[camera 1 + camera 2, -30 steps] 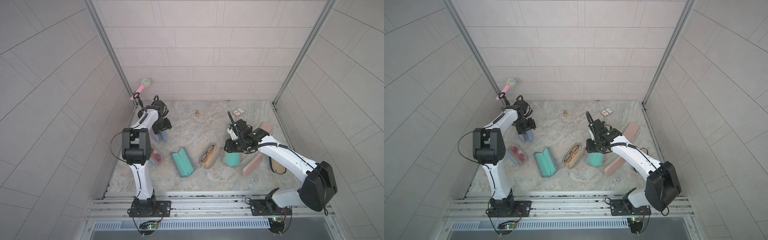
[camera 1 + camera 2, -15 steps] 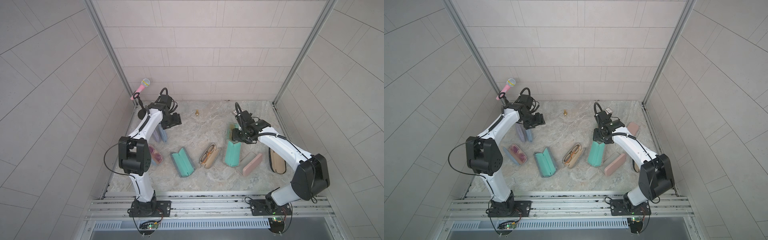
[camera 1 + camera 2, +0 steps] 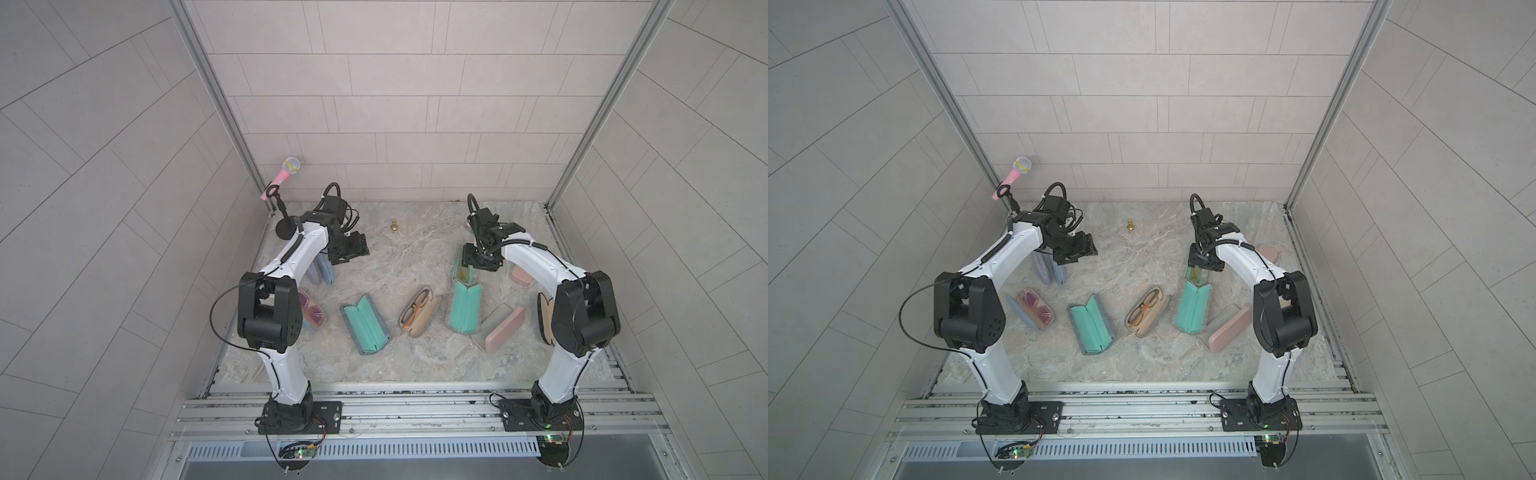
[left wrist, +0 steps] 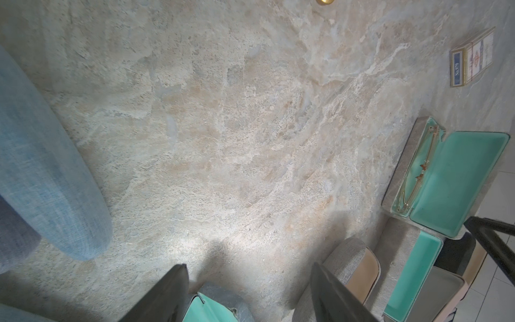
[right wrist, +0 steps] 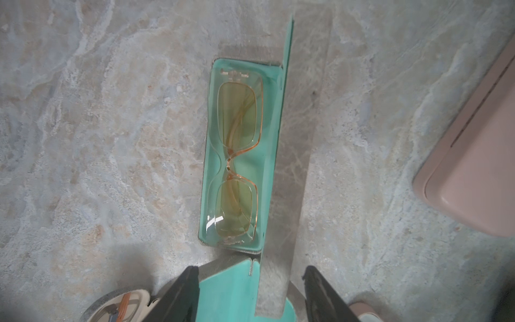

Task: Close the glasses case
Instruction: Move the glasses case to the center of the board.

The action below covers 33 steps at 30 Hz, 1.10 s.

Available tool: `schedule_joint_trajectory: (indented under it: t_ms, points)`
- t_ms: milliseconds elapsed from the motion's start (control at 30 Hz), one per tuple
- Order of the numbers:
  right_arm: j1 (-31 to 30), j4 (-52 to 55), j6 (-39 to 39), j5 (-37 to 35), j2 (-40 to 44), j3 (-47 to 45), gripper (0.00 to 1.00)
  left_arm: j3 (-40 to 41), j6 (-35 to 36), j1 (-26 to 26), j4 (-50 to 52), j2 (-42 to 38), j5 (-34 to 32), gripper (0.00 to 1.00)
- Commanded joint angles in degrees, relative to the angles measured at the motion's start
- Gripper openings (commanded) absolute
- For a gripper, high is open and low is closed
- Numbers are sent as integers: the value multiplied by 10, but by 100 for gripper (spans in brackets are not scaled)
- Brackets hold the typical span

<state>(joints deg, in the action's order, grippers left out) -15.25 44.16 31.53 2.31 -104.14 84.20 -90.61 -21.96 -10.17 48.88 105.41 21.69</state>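
In both top views the right gripper (image 3: pixel 478 259) now sits further back on the table (image 3: pixel 415 249) than a second ago. It has left the empty teal case (image 3: pixel 465 309) and is above the glasses case (image 3: pixel 1196 275) lying just behind it. The left gripper (image 3: pixel 349 249) has swung out from the blue cases (image 3: pixel 324 272) toward the middle. In the left wrist view its fingers (image 4: pixel 178 281) stand apart over bare table, holding nothing. In the right wrist view the glasses case (image 5: pixel 216 167) is open, with yellow-tinted glasses (image 5: pixel 239 117) inside and its lid (image 5: pixel 278 223) standing upright. The right gripper (image 5: pixel 250 269) has its jaws apart on either side of the lid's near end, pinching nothing. The closing itself looks not yet begun, though the arm seems freshly lined up to tip the lid over.
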Motion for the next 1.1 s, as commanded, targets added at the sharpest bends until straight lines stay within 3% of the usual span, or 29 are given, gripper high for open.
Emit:
schedule_joint_trajectory:
  t_ms: [0, 200, 367, 567, 1067]
  points:
    - [6, 10, -9, -3, -27, 19, 60, 9, 14, -6, 1, -18, 3, 76]
    - [13, 8, -10, -3, -61, 32, 54, 9, 16, -7, 1, -17, 3, 76]
    - [18, 3, -11, 7, -76, 39, 38, 9, 17, -10, 3, -16, 1, 76]
    - [19, -2, -13, 16, -84, 47, 27, 8, 18, -13, 5, -13, -3, 76]
    - [11, -15, -9, 80, -105, 80, 20, 6, 21, -20, 9, -9, -8, 76]
